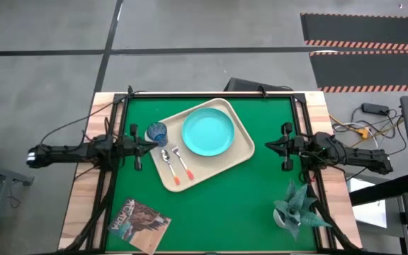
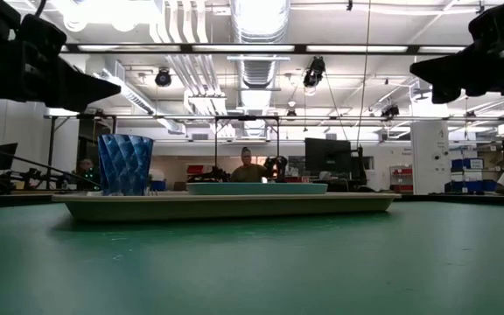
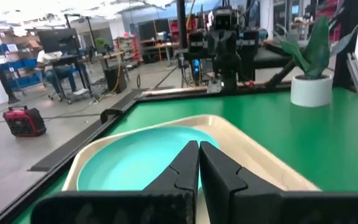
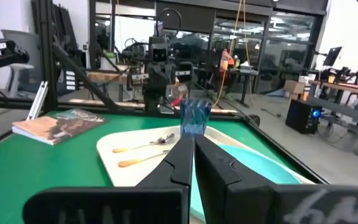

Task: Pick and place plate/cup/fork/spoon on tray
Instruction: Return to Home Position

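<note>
The cream tray (image 1: 241, 154) lies slantwise on the green mat. On it rest the turquoise plate (image 1: 208, 132), the blue cup (image 1: 156, 132) at its left corner, and the spoon (image 1: 167, 164) and fork (image 1: 182, 163) side by side, their red-orange handle ends toward the near edge. My left gripper (image 1: 156, 145) is shut and empty, above the mat just left of the tray, near the cup. My right gripper (image 1: 268, 146) is shut and empty, right of the tray. In the low view the cup (image 2: 125, 164) stands upright on the tray (image 2: 226, 205).
A book (image 1: 139, 225) lies on the mat's near left. A potted plant (image 1: 299, 205) stands at the near right. Bare mat lies between the tray and the near edge. Cables and equipment lie on the floor beyond the table's right side.
</note>
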